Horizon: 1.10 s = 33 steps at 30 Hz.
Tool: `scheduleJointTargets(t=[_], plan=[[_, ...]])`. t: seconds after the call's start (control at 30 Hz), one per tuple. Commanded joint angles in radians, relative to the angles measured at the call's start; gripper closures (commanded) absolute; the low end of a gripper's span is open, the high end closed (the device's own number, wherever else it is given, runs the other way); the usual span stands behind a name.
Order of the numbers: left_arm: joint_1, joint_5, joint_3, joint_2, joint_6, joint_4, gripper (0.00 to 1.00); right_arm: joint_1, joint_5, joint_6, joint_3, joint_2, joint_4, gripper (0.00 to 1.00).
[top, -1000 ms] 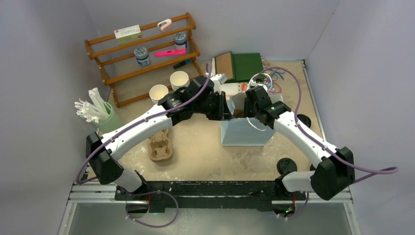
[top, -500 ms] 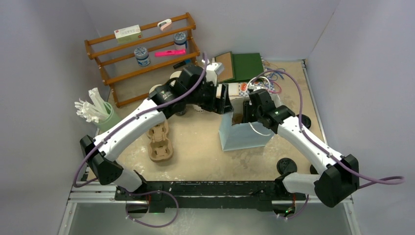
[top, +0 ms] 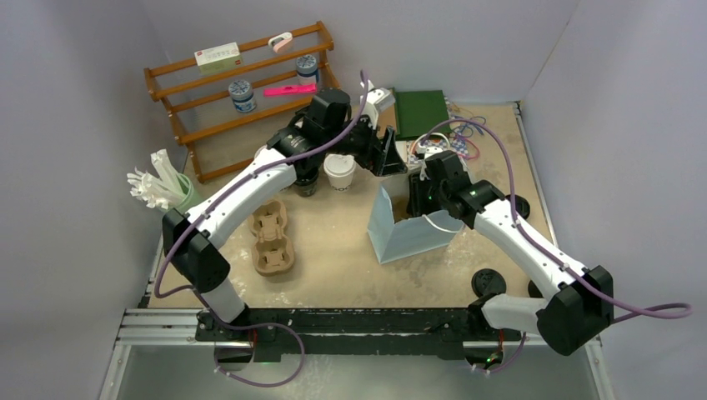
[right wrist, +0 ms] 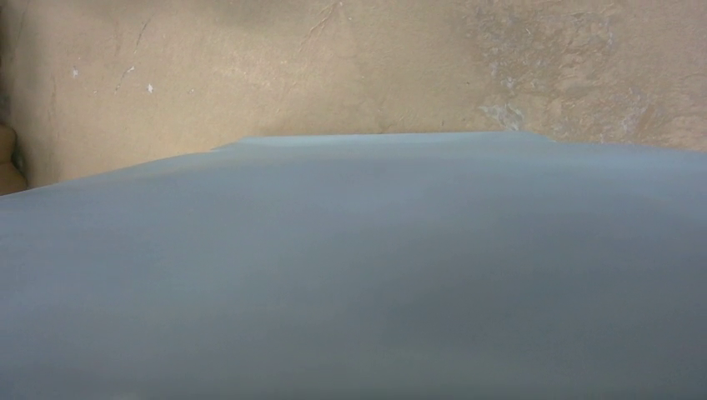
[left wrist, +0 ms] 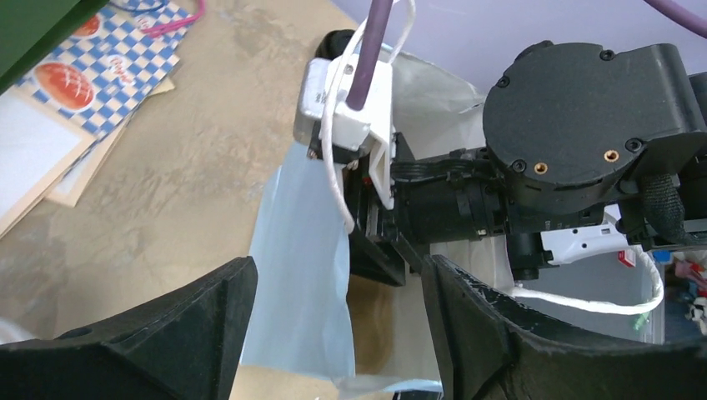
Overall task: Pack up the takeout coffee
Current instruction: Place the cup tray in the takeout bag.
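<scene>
Two lidded paper cups made up the order, and neither was in the bag. The white-lidded cup [top: 339, 171] stood upright on the worktop [top: 333, 271] in the upper centre of the overhead view. The black cup [top: 306, 185] sat just to its left, largely hidden under the left arm. Both would probably handle as light, thin-walled things: easy to dent under a hard squeeze, smooth enough to slip, and top-heavy if filled. A snap-on plastic lid might pop if lifted by its edge, so the sounder hold seemed to be across the paper wall just below the lid, with the cup kept upright. The left hand [top: 388, 152] hung to the right of the white-lidded cup, above the far left corner of the bag, and its black fingers [left wrist: 167, 333] were spread wide with the bag's wall showing between them. The right hand [top: 417, 196] sat at the far rim of the paper bag [top: 408, 237] and looked clamped on that rim, propping the mouth open, though the pinch itself was partly hidden. The bag was pale blue and matte, with flat creased panels and soft walls that leaned. It would likely buckle if a cup caught its edge on the way in. The pulp carrier [top: 273, 243], brown and rough with round moulded wells, lay well apart towards the lower left. The worktop itself was a mottled, sandy tan.
</scene>
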Motion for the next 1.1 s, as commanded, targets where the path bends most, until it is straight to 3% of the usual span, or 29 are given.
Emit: scheduleJointTargets(t=[0.0,0.23,0.43,0.5,0.6,0.67,1.07], plan=[[0.001,0.128,0.020,0.015,-0.036,0.174,0.28,0.001,-0.027,-0.035,0.019,-0.033,0.006,0.81],[0.006,0.130,0.031,0.074,-0.089,0.204,0.50,0.001,-0.057,-0.033,0.009,-0.043,0.013,0.82],[0.013,0.149,0.035,0.126,-0.145,0.262,0.53,0.001,-0.061,-0.033,0.000,-0.056,0.010,0.82],[0.015,0.149,0.043,0.141,-0.149,0.271,0.59,0.001,-0.063,-0.035,-0.004,-0.059,0.006,0.82],[0.026,0.125,0.068,0.165,-0.153,0.232,0.86,0.001,-0.068,-0.038,-0.011,-0.065,0.006,0.82],[0.041,0.120,0.073,0.174,-0.182,0.217,0.97,0.001,-0.070,-0.041,-0.019,-0.071,0.007,0.83],[0.082,0.112,0.053,0.183,-0.303,0.247,1.00,0.063,-0.023,-0.036,-0.052,-0.070,-0.014,0.85]])
